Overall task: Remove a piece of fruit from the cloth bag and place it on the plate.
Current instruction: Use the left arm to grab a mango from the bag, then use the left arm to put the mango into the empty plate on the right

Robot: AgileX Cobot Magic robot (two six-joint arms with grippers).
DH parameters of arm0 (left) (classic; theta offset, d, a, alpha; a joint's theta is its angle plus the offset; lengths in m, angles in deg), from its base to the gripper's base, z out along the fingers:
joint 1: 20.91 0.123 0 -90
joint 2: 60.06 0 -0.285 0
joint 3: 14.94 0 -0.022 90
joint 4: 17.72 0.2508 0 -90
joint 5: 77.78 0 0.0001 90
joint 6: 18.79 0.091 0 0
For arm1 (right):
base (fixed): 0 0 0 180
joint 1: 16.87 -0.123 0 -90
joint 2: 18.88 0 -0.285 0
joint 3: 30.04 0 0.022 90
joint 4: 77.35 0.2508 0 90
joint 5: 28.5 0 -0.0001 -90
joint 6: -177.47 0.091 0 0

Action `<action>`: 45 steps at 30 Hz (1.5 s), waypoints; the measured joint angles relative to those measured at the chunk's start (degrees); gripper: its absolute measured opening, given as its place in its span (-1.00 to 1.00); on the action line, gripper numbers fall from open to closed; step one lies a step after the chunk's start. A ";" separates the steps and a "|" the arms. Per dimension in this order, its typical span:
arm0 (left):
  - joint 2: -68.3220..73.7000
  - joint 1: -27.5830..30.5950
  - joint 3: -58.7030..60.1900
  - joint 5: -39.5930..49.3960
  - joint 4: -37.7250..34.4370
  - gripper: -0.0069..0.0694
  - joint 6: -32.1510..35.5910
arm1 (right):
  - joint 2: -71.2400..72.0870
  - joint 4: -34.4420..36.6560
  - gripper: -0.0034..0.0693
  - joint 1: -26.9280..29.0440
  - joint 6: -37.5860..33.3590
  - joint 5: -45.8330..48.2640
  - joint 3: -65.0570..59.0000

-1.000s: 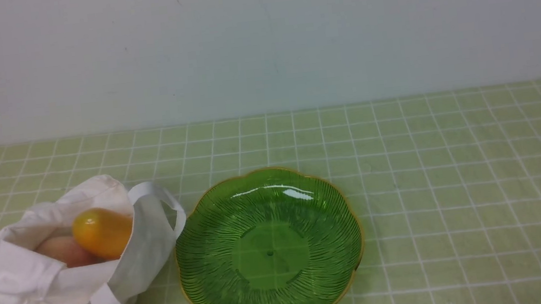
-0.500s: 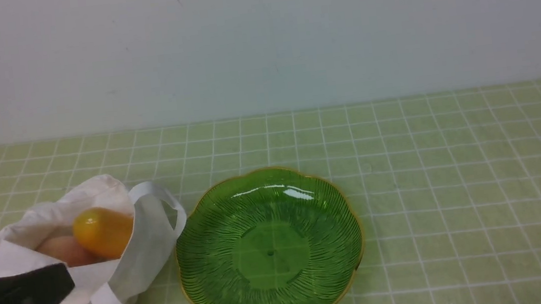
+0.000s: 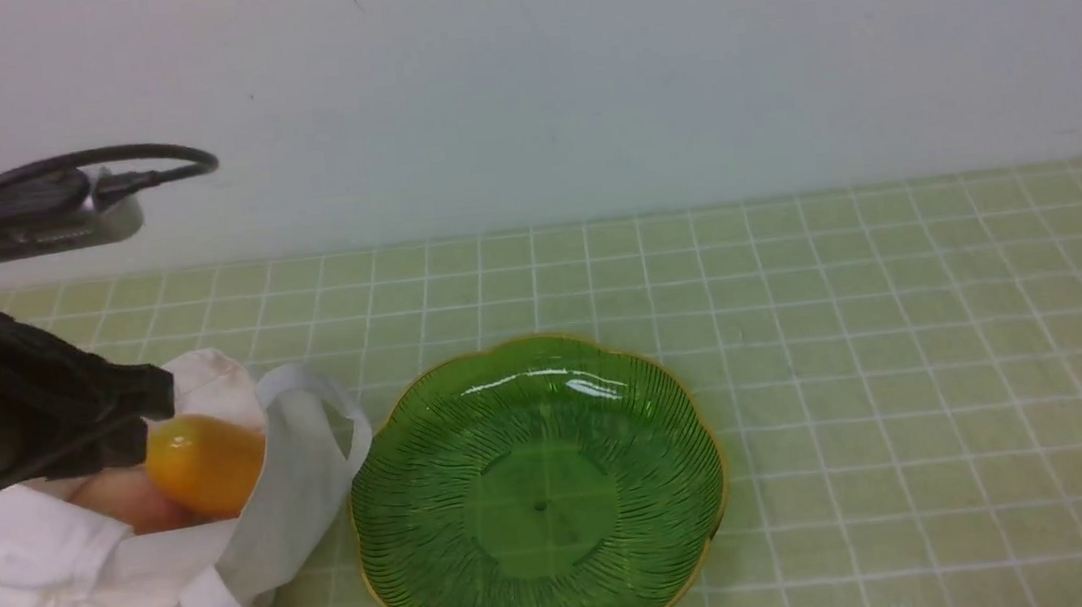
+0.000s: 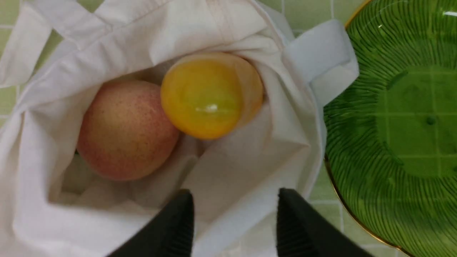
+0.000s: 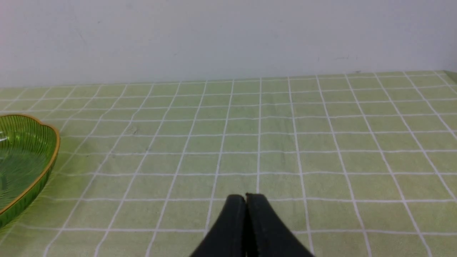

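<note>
Green checked tablecloth (image 3: 908, 355) meets a pale wall. At lower left the left gripper (image 4: 235, 194), claws apart and empty, hovers over the cloth bag (image 3: 47, 577). Inside, the mango (image 3: 212, 469) leans against a peach (image 3: 125, 503), long axis tilted, glossy end up-left. The plate (image 3: 626, 536) sits just right of the bag. The right gripper (image 5: 245, 197) has its claws together.

Your left arm (image 3: 10, 420) is a bulky matte-black housing carrying a grey camera block (image 3: 40, 223) with a looping black cable (image 3: 123, 150), while your left gripper (image 4: 236, 195) and right gripper (image 5: 245, 197) each show two tapered black fingers, the left's ribbed inside.
</note>
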 joint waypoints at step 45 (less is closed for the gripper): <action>-2.84 0.00 -12.11 2.15 10.56 0.54 -2.37 | 0.00 0.00 -0.95 0.00 0.00 0.00 0.00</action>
